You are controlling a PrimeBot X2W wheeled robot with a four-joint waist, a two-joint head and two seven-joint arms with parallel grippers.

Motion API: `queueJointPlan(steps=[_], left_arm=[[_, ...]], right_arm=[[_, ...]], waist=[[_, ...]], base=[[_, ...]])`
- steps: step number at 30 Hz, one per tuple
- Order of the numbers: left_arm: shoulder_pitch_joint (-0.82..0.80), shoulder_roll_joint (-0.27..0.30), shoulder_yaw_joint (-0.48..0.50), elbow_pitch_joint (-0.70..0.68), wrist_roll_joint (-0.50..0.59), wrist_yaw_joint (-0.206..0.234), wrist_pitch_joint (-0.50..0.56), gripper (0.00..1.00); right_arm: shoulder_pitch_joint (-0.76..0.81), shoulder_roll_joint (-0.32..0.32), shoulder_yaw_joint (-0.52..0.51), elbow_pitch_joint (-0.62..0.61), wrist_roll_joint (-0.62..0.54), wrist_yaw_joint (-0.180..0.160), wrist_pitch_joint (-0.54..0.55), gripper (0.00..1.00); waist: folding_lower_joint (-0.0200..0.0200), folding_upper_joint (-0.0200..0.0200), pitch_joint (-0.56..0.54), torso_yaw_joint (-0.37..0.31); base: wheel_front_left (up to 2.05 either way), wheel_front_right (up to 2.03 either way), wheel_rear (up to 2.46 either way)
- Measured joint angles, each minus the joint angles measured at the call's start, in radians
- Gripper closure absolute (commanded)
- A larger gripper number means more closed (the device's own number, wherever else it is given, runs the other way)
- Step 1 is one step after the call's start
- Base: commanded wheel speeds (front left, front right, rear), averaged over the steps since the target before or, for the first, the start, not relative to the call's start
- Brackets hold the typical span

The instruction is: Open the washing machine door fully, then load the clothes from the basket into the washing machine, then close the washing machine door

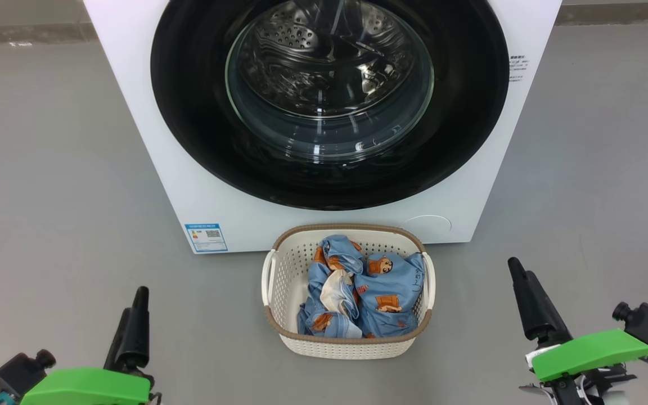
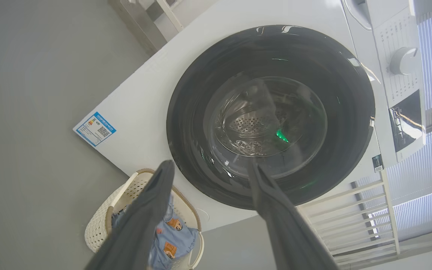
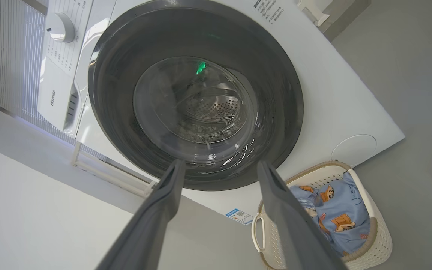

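The big white washing machine (image 1: 149,140) stands on the grey floor (image 1: 48,197). Its round black door (image 1: 329,95) has a clear glass middle and looks shut. Just in front sits a small cream basket (image 1: 284,281) with a brown rim. Blue clothes (image 1: 383,287) with orange bears lie bunched inside. The left gripper (image 2: 210,167) and right gripper (image 3: 220,164) have their fingers wide apart, holding nothing.

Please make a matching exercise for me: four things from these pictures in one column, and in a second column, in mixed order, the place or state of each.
Things:
1. washing machine door
2. clothes
3. basket
4. left gripper

Place or state:
a. standing on the grey floor
b. open, holding nothing
c. shut
d. lying in the basket

Pairs: 1-c, 2-d, 3-a, 4-b
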Motion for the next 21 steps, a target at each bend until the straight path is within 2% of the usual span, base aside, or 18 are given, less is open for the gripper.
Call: queueJointPlan(steps=[10,15,21], left_arm=[[-0.001,0.002,-0.001,0.018,0.198,-0.001,-0.03,0.0],[-0.003,0.002,0.009,0.044,0.313,0.0,-0.041,0.0],[-0.01,0.001,0.007,0.062,0.391,0.0,-0.059,0.0]], right_arm=[[-0.013,-0.014,0.028,0.045,-0.195,0.0,-0.028,0.0],[-0.033,-0.017,0.035,0.066,-0.257,0.0,-0.043,0.0],[-0.046,-0.017,0.04,0.082,-0.316,0.0,-0.056,0.0]], waist=[[0.0,0.0,-0.001,0.002],[0.0,0.0,-0.002,0.003],[-0.0001,0.0,-0.002,0.003]], base=[[0.0,0.0,0.0],[0.0,0.0,0.0],[0.0,0.0,0.0]])
